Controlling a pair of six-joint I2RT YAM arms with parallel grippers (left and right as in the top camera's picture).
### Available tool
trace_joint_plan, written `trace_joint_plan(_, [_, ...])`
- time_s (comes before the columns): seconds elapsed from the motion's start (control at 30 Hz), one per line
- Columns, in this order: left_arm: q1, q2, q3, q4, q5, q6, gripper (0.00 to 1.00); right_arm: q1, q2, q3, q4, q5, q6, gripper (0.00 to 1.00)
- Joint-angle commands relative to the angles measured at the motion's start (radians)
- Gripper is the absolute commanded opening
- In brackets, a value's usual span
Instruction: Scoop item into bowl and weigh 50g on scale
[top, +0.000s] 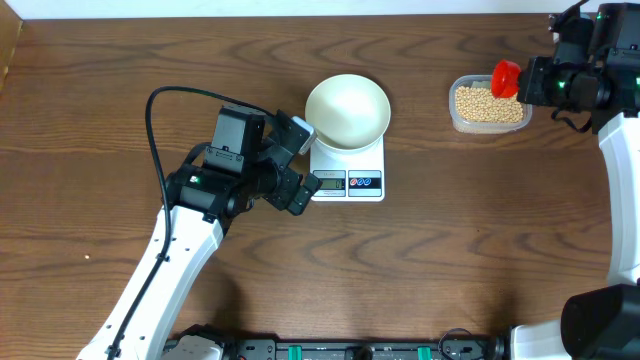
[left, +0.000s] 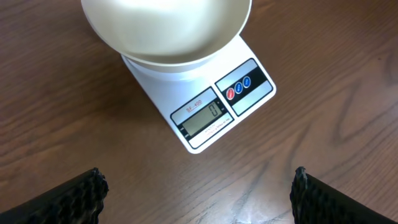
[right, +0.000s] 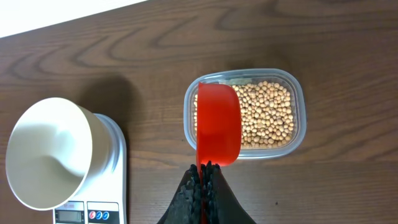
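The white bowl (top: 347, 109) sits on the white scale (top: 347, 178), and no beans show inside it (left: 166, 26). The scale's display (left: 203, 117) faces my left gripper (top: 297, 165), which stands open just left of the scale with bare table between its fingers (left: 74, 199). The tan beans (top: 489, 103) fill a clear tub (right: 297, 124) at the back right. My right gripper (right: 204, 171) is shut on the handle of a red scoop (right: 218, 130), whose cup hangs over the tub's left end. The scoop (top: 506, 78) shows red above the tub.
The table's far edge runs along the top of the overhead view. A black cable (top: 152, 130) loops above the left arm. The right arm's white link (top: 625, 190) runs down the right side.
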Motion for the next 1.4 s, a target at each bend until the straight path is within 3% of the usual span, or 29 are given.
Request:
trace_joint_plan(0.0, [0.001, -0.001, 0.005, 0.003, -0.014, 0.014, 0.96, -0.008, -0.002, 0.025, 0.000, 0.008, -0.017, 0.01])
trace_joint_plan(0.57, [0.000, -0.001, 0.005, 0.003, -0.002, 0.092, 0.96, -0.009, -0.002, 0.025, -0.002, 0.008, -0.027, 0.01])
trace_joint_plan(1.37, [0.001, -0.001, 0.005, 0.003, -0.003, 0.091, 0.96, -0.009, -0.002, 0.025, -0.004, 0.008, -0.027, 0.01])
